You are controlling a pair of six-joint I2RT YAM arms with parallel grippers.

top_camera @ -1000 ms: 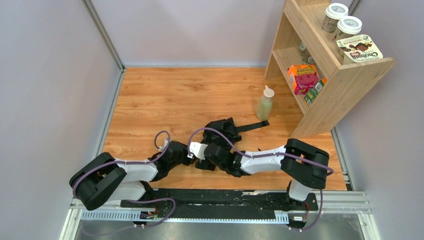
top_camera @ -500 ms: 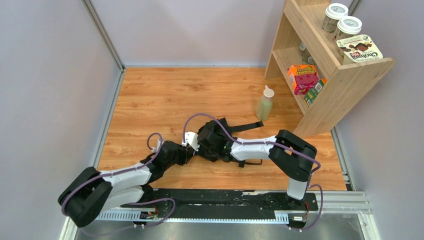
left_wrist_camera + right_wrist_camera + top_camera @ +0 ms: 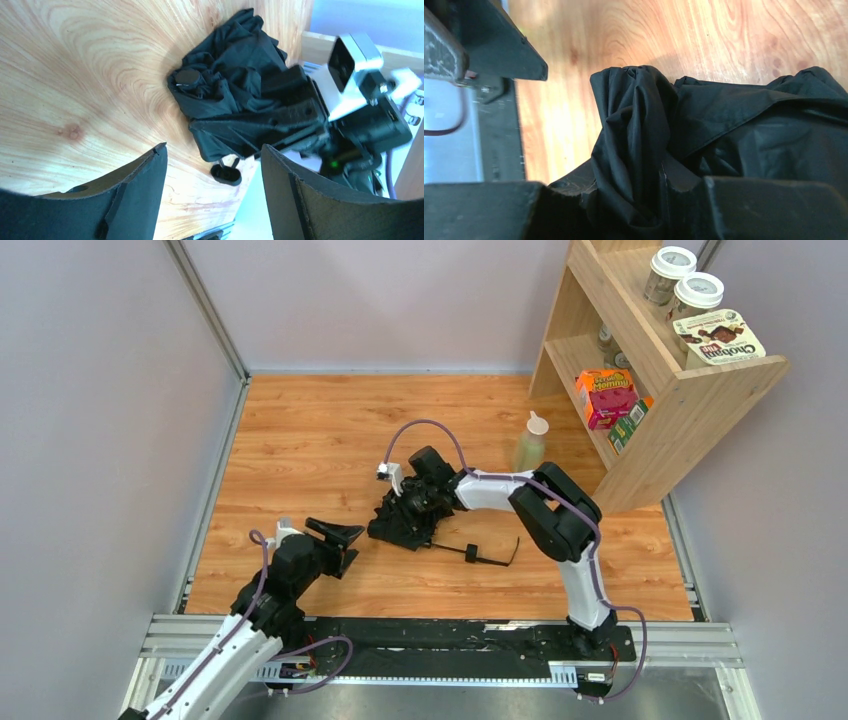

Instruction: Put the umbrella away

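Withdrawing toward the near edge, the left tool (image 3: 335,538) is standing spread and empty, while the right tool (image 3: 408,512) is pinching the umbrella (image 3: 402,521) fabric mid-desk (image 3: 300,440), seemingly pinning the bundled canopy for folding

Umbrella (image 3: 400,522), bottle (image 3: 529,448) on wooden tabletop (image 3: 300,450)

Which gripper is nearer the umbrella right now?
Right. The right gripper is clamped on the umbrella fabric; the left gripper hangs open beside it, apart.
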